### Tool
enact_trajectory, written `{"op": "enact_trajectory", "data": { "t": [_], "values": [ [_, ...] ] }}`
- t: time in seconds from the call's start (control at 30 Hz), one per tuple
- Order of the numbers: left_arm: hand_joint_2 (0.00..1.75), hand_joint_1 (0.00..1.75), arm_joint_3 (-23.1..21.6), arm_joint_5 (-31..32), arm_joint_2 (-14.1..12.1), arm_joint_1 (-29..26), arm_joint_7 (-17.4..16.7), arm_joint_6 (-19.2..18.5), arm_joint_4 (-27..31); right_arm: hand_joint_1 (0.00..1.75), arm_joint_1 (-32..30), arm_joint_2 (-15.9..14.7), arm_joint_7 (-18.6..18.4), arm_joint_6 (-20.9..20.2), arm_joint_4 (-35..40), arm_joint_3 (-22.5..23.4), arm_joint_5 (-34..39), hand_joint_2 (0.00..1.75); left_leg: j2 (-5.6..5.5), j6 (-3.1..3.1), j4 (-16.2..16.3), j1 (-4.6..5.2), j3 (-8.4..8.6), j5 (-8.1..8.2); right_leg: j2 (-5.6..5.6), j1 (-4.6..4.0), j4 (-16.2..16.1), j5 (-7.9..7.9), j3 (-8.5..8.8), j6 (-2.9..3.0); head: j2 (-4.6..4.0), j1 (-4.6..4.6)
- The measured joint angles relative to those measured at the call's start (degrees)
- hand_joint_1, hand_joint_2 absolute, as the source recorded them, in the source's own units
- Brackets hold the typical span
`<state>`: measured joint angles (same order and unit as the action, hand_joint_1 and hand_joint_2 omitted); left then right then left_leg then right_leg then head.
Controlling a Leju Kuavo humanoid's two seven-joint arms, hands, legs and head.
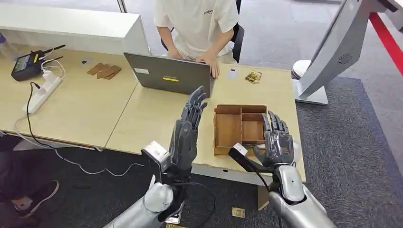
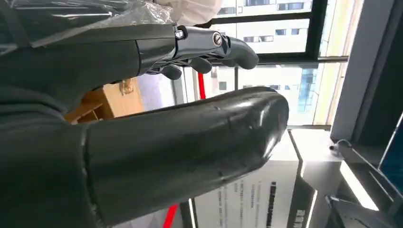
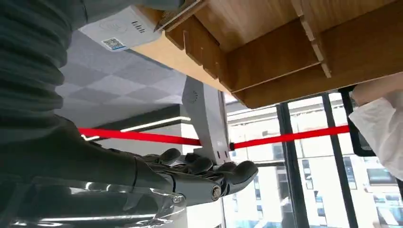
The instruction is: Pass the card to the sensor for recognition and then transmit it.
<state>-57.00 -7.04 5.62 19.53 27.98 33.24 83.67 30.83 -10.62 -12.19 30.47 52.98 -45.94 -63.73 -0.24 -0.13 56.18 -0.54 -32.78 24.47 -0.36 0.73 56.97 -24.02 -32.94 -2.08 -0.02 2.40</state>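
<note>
Both the left hand [image 1: 189, 128] and right hand [image 1: 276, 140] are released and empty near the wooden tray [image 1: 239, 127]; the card [image 1: 253, 77] lies far right on the desk, so reach past the tray before pinching.

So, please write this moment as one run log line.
left hand: open, raised over desk | right hand: open, at divided wooden tray | card: not held
</note>
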Motion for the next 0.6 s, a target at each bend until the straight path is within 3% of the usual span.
{"op": "enact_trajectory", "data": {
  "t": [0.27,0.6],
  "values": [
    [0.00,0.00,-0.04,-0.85,0.00,0.09,1.09,0.26,-0.26,0.00,1.13,1.20,5.33,-2.01,-2.66,-1.48,2.60,1.75,0.00,0.00,0.00,0.00,-0.01,0.00,0.00,0.00,0.00,0.00,0.00,0.00,0.00,0.00],
    [0.00,0.00,-0.05,-0.98,0.00,0.15,1.36,0.24,-0.66,0.00,1.60,1.86,6.62,-2.73,-4.48,-2.77,3.08,1.75,0.00,0.00,0.00,0.00,0.00,0.00,0.00,0.00,0.00,0.00,0.00,0.00,0.00,-0.02]
  ]
}}
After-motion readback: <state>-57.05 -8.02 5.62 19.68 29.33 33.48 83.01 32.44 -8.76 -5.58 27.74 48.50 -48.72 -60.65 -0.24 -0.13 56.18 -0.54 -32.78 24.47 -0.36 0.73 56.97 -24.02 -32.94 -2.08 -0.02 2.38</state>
